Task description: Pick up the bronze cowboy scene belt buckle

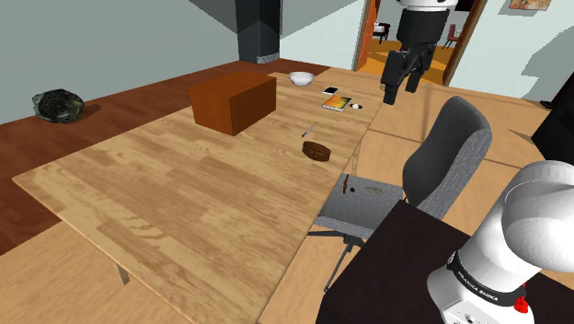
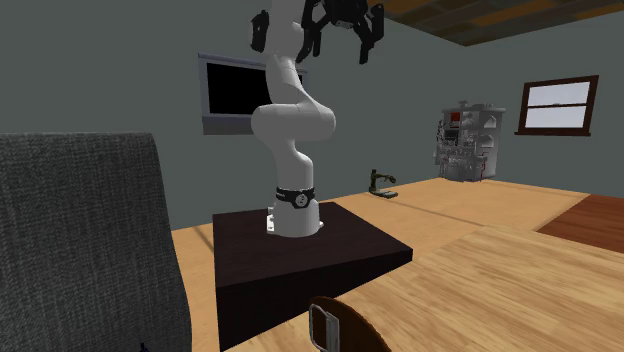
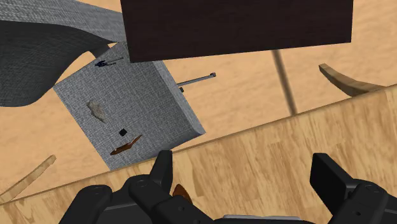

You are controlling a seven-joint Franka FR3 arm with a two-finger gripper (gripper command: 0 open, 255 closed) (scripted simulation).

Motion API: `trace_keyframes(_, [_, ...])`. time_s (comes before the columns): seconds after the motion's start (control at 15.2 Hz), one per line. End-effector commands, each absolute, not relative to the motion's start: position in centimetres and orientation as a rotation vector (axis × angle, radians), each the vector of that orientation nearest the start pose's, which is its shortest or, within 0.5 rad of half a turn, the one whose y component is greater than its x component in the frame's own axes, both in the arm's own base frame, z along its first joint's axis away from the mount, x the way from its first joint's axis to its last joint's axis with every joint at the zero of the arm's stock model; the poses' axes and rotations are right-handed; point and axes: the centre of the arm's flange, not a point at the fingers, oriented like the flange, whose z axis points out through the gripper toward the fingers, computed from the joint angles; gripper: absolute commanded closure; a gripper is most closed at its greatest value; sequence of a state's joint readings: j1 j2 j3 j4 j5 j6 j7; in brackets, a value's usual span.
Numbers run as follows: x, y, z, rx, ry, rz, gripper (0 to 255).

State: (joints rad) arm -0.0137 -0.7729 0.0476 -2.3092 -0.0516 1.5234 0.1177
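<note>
Progress on the pick-up?
— Barely begun, I'd judge. The belt buckle (image 1: 316,150) lies flat on the wooden table (image 1: 166,212), untouched, at about four o'clock from the brown box (image 1: 233,101) in the shoulder view.

Gripper?
— The gripper (image 1: 400,92) hangs high, roughly two o'clock from the buckle in that view and well apart from it. In the wrist view its two black fingers (image 3: 162,168) are spread, with nothing clasped between them.

Anything close to the buckle?
— A pen (image 1: 309,130) lies near it at twelve o'clock, not touching. The grey office chair (image 1: 441,152) stands at the table's edge, around three o'clock. In the second exterior view the buckle is a brown oval with a small metal loop at one end, in front of the dark stand (image 2: 340,255).

What remains?
— All of it, it seems: bring the hand over the buckle, descend, close on it, lift. The piece looks low and flat, so I'd expect the fingertips to have to reach almost to the tabletop.
</note>
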Motion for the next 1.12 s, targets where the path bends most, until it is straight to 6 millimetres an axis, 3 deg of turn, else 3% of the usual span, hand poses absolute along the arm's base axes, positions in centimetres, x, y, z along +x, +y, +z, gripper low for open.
trace_keyframes(0.0, [30.6,1.0,60.4,-3.223,0.161,0.012,0])
trace_keyframes(1.06, [45.6,-5.7,46.8,-3.195,0.068,0.028,0])
